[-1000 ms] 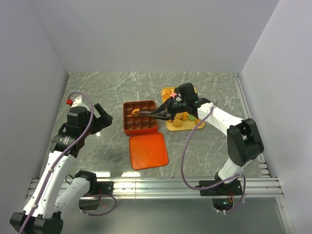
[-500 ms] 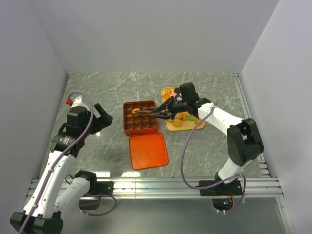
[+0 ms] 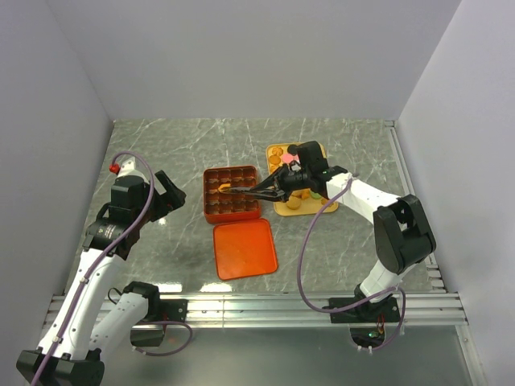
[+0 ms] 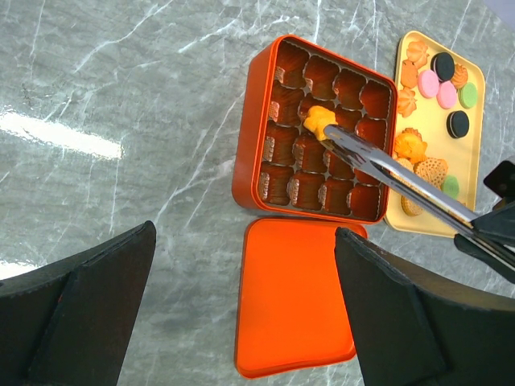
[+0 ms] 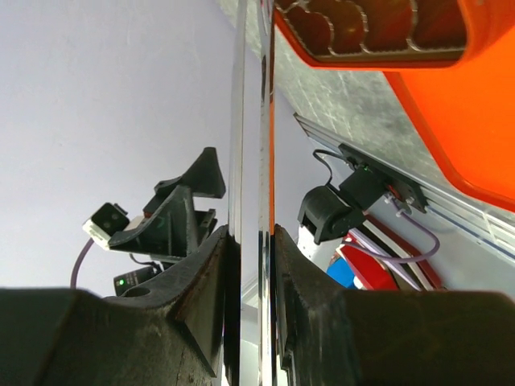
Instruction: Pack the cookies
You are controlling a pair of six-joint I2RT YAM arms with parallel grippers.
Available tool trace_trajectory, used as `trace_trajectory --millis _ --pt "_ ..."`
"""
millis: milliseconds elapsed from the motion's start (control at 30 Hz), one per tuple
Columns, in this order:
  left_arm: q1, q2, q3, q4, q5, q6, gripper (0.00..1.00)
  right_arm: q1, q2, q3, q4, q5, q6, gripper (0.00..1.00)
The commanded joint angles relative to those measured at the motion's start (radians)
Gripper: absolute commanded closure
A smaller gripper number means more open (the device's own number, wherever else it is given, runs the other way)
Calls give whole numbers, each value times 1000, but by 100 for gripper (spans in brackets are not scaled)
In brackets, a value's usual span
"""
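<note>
Plainly, the right gripper [image 3: 296, 180] is pressed in on a pair of metal tongs [image 4: 385, 172]. In the right wrist view its two fingers [image 5: 203, 277] squeeze the blades, which stand nearly together. The tongs' long axis runs from the gripper toward the left edge of the tabletop [image 3: 161, 145], roughly parallel to the near edge, with the tips lower than the held end. At those tips sits one orange-tan cookie [image 4: 319, 122], pinched by its edge. It is small and scalloped, with no clear long axis. The cookie is at a compartment in the second row from the far side of the orange-red gridded box [image 4: 245, 161], in the second column from the left. Whether it rests in the compartment or hangs just above cannot be told. The tongs cross over the box's right wall and several compartments on the way. Just beside the box, toward the right edge, lies a yellow tray [image 4: 475, 153] carrying the other cookies [image 4: 429, 80]: pink, black, green and orange-tan ones, some round, some flower shaped. The right arm reaches over this tray. A flat orange-red lid [image 3: 245, 248] lies on the tabletop just near of the box, their edges close or touching. The left gripper [image 3: 166, 194] hangs well apart toward the left edge, its fingers [image 4: 88, 310] spread wide and holding nothing.
</note>
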Motion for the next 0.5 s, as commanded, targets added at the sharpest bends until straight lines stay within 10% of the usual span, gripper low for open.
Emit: trace_trajectory --millis 0,233,467 --pt "-3 -1 2 8 -16 -5 0 5 -25 -9 32 -30 7 73" --pt "-3 -3 2 8 -15 -5 1 6 -18 -9 27 -31 3 70" --pt "-3 -3 3 8 -13 -5 1 0 13 60 -28 -20 -27 45"
